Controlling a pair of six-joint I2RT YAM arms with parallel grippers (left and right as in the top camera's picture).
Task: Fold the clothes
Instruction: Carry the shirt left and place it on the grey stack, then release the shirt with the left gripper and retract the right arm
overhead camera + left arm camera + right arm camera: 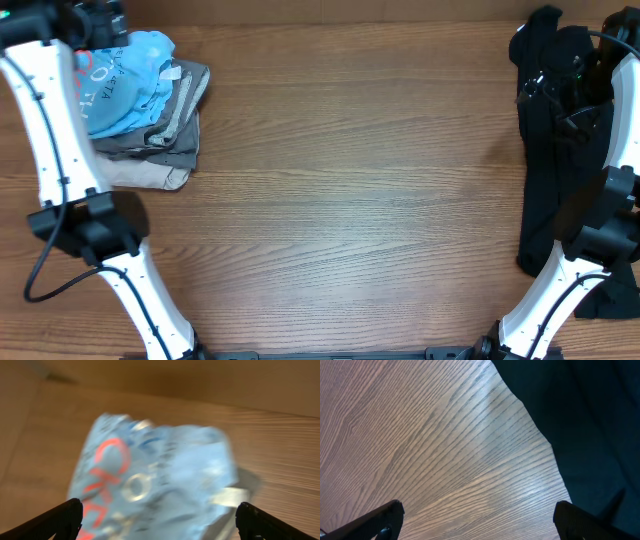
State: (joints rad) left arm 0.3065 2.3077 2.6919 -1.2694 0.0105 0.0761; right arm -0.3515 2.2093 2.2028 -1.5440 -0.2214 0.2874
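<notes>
The clothes, a crumpled sky-blue T-shirt [130, 80] with red and white lettering, lie on top of a pile at the table's back left. In the left wrist view the T-shirt [165, 480] fills the middle, blurred. My left gripper [159, 522] is open, its two fingers apart above the shirt with nothing between them; in the overhead view it is at the top left corner, mostly hidden by the arm. My right gripper [479, 520] is open over bare wood, next to the black garment [585, 425].
Grey and beige folded garments [165, 140] lie under the T-shirt. A long black garment [550, 140] lies along the right edge under the right arm. The wooden table [350, 180] stretches between the two piles.
</notes>
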